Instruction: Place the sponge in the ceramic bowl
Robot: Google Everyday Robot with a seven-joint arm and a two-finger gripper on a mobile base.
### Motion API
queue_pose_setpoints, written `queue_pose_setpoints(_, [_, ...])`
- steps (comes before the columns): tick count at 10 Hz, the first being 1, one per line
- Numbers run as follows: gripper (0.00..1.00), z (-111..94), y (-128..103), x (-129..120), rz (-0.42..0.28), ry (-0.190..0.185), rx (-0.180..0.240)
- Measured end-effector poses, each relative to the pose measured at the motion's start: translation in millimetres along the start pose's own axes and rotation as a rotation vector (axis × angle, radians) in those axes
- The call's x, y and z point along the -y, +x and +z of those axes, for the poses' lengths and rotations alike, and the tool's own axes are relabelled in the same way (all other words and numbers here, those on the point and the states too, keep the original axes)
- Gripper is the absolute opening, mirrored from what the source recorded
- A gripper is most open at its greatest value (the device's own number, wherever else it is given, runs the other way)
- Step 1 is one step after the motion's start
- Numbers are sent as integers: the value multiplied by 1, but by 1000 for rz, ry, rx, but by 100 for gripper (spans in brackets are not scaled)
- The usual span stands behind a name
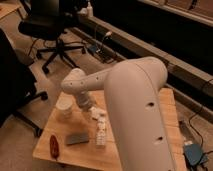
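The gripper (94,113), open or closed I cannot tell, hangs up-right of the grey sponge (77,138), apart.

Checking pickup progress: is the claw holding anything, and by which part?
Apparently nothing: the sponge lies on the table, apart from the claw, which hovers beside the cup.

Ceramic bowl out of sight; arm (136,107) covers right half of table (75,156). Arm cut by bottom edge. Gripper (95,113) over table middle, right of cup (64,106), outline unclear.
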Motion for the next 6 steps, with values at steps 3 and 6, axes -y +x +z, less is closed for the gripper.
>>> queue_pose_setpoints(3, [65,14,-6,14,35,12,-20])
queue_pose_setpoints(6, [65,20,-8,28,82,1,-8])
